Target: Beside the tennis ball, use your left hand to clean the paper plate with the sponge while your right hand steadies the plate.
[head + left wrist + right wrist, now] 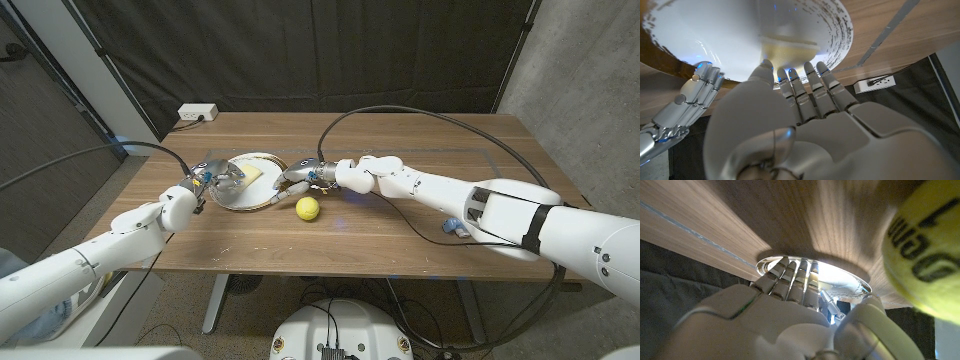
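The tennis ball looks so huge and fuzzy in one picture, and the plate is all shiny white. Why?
In the right wrist view the tennis ball sits right by the lens, so it looms large and soft. In the left wrist view glare washes out the paper plate. In the head view both are small and evenly lit.

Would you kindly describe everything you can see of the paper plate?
The paper plate is white and round with a ridged rim, lying flat on the wooden table beside the tennis ball. A pale yellow sponge lies on it. The left robot hand reaches over it with fingertips at the sponge; the right robot hand touches its rim.
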Motion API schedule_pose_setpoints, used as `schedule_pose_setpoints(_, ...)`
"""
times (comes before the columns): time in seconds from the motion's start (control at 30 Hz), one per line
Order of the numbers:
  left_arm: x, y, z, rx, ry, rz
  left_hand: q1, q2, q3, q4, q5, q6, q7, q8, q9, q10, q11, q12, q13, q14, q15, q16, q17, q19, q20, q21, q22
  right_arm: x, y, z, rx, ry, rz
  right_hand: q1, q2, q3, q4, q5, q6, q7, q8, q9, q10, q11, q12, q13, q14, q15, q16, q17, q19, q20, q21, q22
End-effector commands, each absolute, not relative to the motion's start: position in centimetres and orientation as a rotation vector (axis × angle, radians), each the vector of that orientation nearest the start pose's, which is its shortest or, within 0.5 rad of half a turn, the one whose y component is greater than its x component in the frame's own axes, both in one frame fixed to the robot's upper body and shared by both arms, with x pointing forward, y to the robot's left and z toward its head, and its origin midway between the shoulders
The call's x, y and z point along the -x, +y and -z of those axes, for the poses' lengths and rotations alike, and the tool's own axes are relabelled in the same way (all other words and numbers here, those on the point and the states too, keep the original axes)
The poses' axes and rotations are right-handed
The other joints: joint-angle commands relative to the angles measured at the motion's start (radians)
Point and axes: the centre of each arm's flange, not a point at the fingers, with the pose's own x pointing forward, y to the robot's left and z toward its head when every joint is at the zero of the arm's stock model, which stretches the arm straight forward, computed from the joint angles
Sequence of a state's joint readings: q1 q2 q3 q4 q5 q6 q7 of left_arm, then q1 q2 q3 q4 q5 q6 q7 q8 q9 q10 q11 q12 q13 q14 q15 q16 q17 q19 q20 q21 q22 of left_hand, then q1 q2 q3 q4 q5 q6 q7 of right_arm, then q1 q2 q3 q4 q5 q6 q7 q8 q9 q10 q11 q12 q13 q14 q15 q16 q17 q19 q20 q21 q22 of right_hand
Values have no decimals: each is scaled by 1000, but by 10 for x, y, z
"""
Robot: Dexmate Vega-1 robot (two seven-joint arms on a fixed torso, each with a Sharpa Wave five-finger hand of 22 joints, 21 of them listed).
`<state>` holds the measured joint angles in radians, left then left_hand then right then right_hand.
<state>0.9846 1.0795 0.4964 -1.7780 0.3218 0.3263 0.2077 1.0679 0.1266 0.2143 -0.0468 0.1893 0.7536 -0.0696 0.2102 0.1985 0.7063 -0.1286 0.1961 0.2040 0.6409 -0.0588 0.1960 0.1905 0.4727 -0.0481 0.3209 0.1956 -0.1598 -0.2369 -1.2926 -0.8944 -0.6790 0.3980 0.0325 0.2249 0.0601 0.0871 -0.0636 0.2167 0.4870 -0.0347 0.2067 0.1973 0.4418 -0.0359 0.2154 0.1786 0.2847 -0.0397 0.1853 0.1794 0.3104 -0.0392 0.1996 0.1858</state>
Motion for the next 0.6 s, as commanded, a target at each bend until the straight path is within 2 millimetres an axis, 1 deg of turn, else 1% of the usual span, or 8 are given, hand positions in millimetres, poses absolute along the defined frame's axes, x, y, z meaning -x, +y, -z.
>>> schedule_pose_setpoints(0.03, -577, 370, 23, -1413, -394, -250, 8, 1, 7, -2, -3, 2, 3, -4, 2, 2, 0, 1, 4, -6, -90, -2, 3, -5, 1, -2, -1, -653, 40, 21, 1785, -982, -693, 2, 8, 4, -4, -2, -4, 1, -3, -3, 2, 0, 5, 6, 0, -11, 0, 3, 0, -52, 6, 2)
schedule_pose_setpoints(0.6, -574, 369, 26, -1405, -393, -246, 8, 3, 10, -3, -3, -4, 0, -5, 2, -6, -3, 0, 4, -8, -92, -1, 2, -4, 1, -2, -1, -640, 40, 9, 1753, -1056, -661, 3, 10, 5, -5, -2, -8, 2, -5, -3, 1, 0, 4, 6, -1, -9, 0, 3, -1, -51, 5, 2)
